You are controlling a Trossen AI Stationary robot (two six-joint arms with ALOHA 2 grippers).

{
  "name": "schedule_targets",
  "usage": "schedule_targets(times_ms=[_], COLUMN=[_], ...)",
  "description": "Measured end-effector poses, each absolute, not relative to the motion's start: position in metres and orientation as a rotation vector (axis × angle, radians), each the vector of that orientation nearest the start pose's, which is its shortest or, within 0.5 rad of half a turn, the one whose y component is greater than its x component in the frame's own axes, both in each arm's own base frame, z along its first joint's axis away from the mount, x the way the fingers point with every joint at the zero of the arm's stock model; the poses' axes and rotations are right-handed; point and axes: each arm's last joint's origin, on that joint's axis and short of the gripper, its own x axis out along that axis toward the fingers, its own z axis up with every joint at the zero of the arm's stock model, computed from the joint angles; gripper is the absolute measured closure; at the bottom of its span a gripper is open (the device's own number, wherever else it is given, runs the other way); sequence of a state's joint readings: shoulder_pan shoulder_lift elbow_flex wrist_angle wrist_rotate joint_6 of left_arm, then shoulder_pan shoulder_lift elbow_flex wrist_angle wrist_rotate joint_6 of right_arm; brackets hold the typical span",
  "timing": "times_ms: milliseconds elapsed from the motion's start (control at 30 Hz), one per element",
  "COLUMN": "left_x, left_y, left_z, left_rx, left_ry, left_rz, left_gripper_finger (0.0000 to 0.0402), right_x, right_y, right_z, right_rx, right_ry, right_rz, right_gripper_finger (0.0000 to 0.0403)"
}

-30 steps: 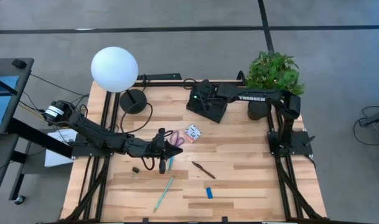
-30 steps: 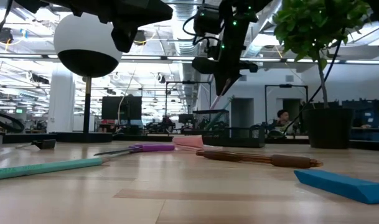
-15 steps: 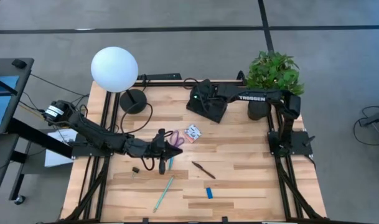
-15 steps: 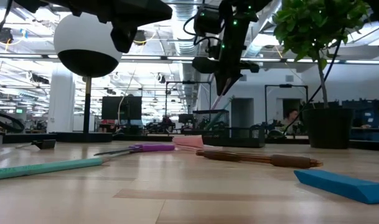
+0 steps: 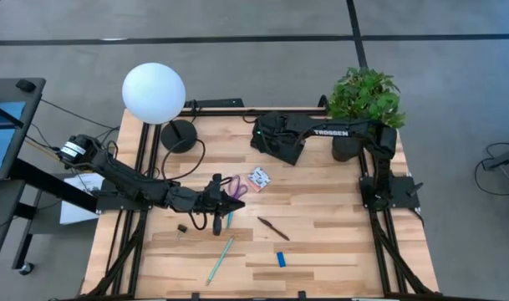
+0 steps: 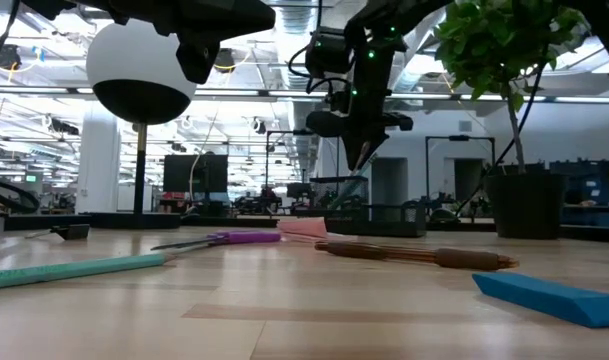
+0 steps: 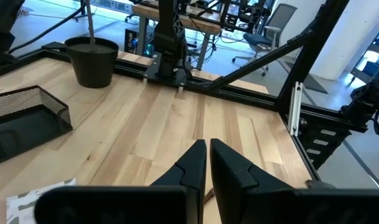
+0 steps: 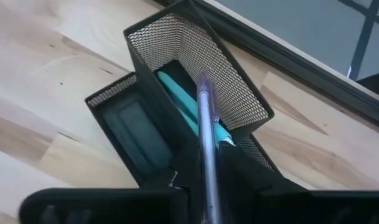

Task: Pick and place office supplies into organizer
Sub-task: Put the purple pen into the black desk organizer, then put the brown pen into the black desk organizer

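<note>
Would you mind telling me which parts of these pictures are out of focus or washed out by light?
Low view: the blue block nearest the lens is soft, and ceiling lights glare behind the lamp globe. Right wrist view: the pink pen between the fingers is blurred near the lens. High view: evenly lit.

Organizer [image 5: 281,144] mostly hidden under right arm in high view. Pen [image 8: 208,146] lower end hidden between right gripper [image 8: 209,186] fingers. Black piece [image 5: 180,227] beside scissors [image 5: 233,187] too small to identify.
</note>
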State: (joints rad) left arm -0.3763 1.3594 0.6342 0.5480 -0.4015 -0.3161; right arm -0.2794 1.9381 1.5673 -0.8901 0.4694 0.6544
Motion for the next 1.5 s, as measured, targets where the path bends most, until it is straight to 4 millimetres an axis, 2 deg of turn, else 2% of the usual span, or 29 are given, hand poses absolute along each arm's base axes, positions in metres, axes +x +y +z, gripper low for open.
schedule_targets(times_ms=[400, 567, 667, 767, 900, 1033, 1133, 1233, 1333, 1400, 1500], left_x=[0.265, 0.265, 0.265, 0.265, 0.264, 0.264, 0.264, 0.264, 0.264, 0.264, 0.264], left_y=[-0.093, -0.093, -0.092, -0.092, -0.092, -0.092, -0.091, -0.091, -0.091, -0.091, -0.091], left_z=[0.228, 0.227, 0.226, 0.225, 0.223, 0.223, 0.222, 0.221, 0.221, 0.221, 0.222], left_rx=[-0.247, -0.245, -0.236, -0.230, -0.223, -0.219, -0.214, -0.207, -0.199, -0.201, -0.204], left_ry=[0.158, 0.159, 0.171, 0.182, 0.195, 0.201, 0.211, 0.213, 0.213, 0.212, 0.207], left_rz=[0.051, 0.052, 0.056, 0.062, 0.074, 0.081, 0.088, 0.090, 0.090, 0.090, 0.090], left_gripper_finger=[0.0386, 0.0386, 0.0386, 0.0386, 0.0386, 0.0386, 0.0386, 0.0386, 0.0386, 0.0386, 0.0386], right_x=[0.379, 0.385, 0.389, 0.390, 0.380, 0.354, 0.331, 0.311, 0.292, 0.282, 0.263], right_y=[-0.110, -0.096, -0.078, -0.049, 0.010, 0.069, 0.112, 0.157, 0.194, 0.211, 0.224], right_z=[0.228, 0.238, 0.253, 0.275, 0.299, 0.320, 0.327, 0.318, 0.290, 0.269, 0.239], right_rx=[0.370, 0.312, 0.241, 0.209, 0.130, 0.048, 0.023, -0.001, -0.038, -0.005, 0.038], right_ry=[1.018, 0.997, 0.993, 0.949, 0.903, 0.842, 0.805, 0.779, 0.722, 0.666, 0.628], right_rz=[-0.987, -0.984, -0.965, -0.899, -0.757, -0.693, -0.659, -0.618, -0.625, -0.639, -0.642], right_gripper_finger=[0.0267, 0.0265, 0.0273, 0.0281, 0.0284, 0.0284, 0.0284, 0.0284, 0.0284, 0.0284, 0.0285])
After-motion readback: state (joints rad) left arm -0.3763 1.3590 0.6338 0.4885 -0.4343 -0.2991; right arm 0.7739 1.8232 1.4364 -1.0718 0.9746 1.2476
